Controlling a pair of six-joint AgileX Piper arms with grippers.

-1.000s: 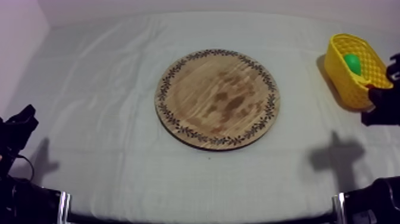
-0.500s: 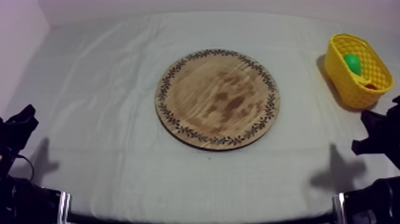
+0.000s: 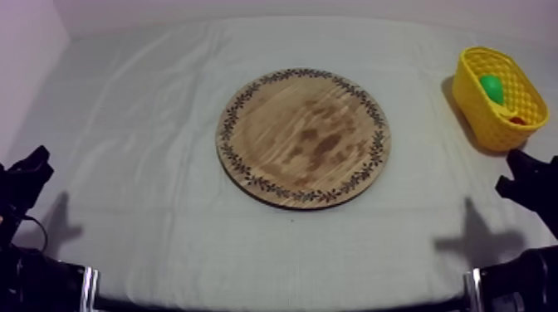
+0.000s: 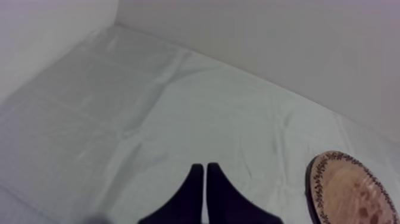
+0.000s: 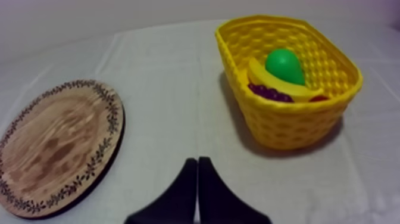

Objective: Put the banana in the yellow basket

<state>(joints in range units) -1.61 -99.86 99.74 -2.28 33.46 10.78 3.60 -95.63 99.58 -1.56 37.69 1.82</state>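
Note:
The round wooden board [image 3: 303, 137] lies bare in the middle of the table, also seen as the board [image 5: 56, 143] and the board's edge [image 4: 351, 190]. At the far right stands the yellow basket [image 3: 473, 91]. Inside the basket [image 5: 286, 128] lie the banana [image 5: 268, 80], a green pear [image 5: 284, 65], purple grapes [image 5: 268, 93] and a small red fruit [image 5: 319, 98]. My right gripper [image 5: 197, 164] is shut on nothing, a little in front of the basket; in the top view it [image 3: 519, 174] sits low at the right. My left gripper [image 4: 205, 173] is shut over bare cloth, resting low at the left [image 3: 37, 162].
The grey-white cloth [image 3: 149, 124] covers the table up to a pale wall behind. The pear [image 3: 491, 86] shows green inside the basket from above.
My right arm has drawn back from the basket toward the table's near right edge, lowering to its resting spot. The left arm, board and basket have stayed still.

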